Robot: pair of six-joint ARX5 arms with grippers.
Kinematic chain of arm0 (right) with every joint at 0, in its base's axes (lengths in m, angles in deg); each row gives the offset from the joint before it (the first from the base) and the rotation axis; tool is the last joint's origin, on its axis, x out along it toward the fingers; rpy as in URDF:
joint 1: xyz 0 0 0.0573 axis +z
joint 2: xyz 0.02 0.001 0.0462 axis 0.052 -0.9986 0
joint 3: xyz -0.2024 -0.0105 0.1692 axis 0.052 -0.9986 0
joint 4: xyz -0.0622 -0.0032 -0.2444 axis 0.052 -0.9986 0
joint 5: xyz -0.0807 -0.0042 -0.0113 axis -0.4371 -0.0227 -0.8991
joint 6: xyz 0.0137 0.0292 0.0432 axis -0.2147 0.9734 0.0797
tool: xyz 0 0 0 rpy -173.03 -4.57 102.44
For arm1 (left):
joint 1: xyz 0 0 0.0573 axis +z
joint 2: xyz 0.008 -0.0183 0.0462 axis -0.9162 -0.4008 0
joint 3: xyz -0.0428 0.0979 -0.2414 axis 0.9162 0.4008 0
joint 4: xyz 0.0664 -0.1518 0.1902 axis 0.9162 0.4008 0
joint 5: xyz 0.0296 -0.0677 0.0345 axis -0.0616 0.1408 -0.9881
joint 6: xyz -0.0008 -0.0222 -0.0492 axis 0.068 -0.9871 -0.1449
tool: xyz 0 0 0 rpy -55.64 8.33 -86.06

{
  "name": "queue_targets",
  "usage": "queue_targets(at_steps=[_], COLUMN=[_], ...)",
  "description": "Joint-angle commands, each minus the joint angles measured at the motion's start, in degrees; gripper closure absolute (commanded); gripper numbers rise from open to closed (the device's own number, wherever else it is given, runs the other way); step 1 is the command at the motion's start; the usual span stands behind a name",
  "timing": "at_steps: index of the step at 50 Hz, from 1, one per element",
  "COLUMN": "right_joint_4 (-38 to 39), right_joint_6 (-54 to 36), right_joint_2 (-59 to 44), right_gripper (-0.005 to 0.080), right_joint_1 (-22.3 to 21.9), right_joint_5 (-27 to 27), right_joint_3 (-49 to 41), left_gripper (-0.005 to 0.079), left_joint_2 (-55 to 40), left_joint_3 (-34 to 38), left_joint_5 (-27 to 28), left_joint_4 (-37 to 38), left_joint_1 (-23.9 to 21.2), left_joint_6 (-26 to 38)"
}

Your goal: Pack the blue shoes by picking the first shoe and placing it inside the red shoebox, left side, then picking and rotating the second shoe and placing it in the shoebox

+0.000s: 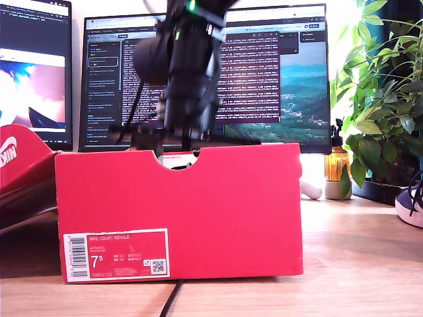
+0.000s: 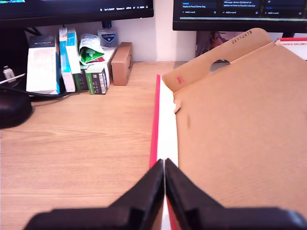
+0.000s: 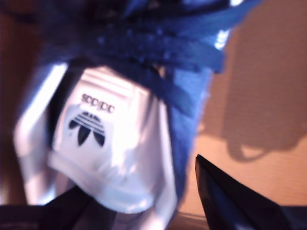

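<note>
The red shoebox (image 1: 218, 198) stands in front in the exterior view, its 7.5 label facing the camera. An arm (image 1: 188, 72) reaches down behind its front wall, where its gripper is hidden. My second gripper (image 3: 164, 160) is shut on a blue shoe (image 3: 144, 72), whose white tongue logo fills the view. One finger (image 3: 220, 196) lies against the shoe's outer side; the other is under the tongue. Brown cardboard lies beyond it. My first gripper (image 2: 164, 165) is shut and empty over the shoebox's red side wall (image 2: 154, 129). Another blue shoe (image 1: 411, 201) sits at the exterior view's right edge.
A red lid (image 1: 20, 165) with a white logo leans at the exterior view's left. Monitors (image 1: 264, 72) stand behind the box, and a plant (image 1: 383, 112) and an orange bottle (image 1: 337, 165) are at the right. Small cartons (image 2: 72, 62) stand on the desk beside the box.
</note>
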Motion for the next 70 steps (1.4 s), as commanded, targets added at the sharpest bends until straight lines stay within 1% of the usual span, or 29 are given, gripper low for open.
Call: queue_targets(at_steps=[1,4,5,7,10,39,60,70], right_joint_4=[0.07,0.48,0.61,1.14,1.81,1.86,3.34,3.5], right_joint_6=[0.48,0.48,0.48,0.28,-0.85,-11.41,-12.39,-10.99], right_joint_2=[0.0,0.0,0.0,0.0,0.0,0.0,0.0,0.0], right_gripper=[0.0432,0.0542,0.06,0.0682,0.0763,0.0765,0.0765,0.0765], right_joint_1=[0.57,0.57,0.57,0.61,0.7,1.33,2.71,2.93], right_joint_5=[-0.37,-0.85,-0.9,-1.07,-1.07,-1.11,-0.46,0.24], right_joint_3=[0.09,0.09,0.09,0.09,0.09,0.11,0.11,0.11], left_gripper=[0.0754,0.0754,0.0754,0.0754,0.0754,0.0754,0.0754,0.0754], left_joint_2=[0.5,0.5,0.5,0.5,0.5,0.5,0.5,0.5], left_joint_3=[2.08,2.08,2.08,2.08,2.08,2.08,2.08,2.08], left_joint_5=[0.07,0.07,0.07,0.07,0.07,0.07,0.07,0.07], left_joint_4=[-0.33,-0.33,-0.33,-0.33,-0.33,-0.33,-0.35,-0.35], left_joint_1=[-0.11,-0.11,-0.11,-0.11,-0.11,-0.11,-0.11,-0.11], left_joint_6=[-0.24,-0.22,-0.22,-0.22,-0.22,-0.22,-0.22,-0.22])
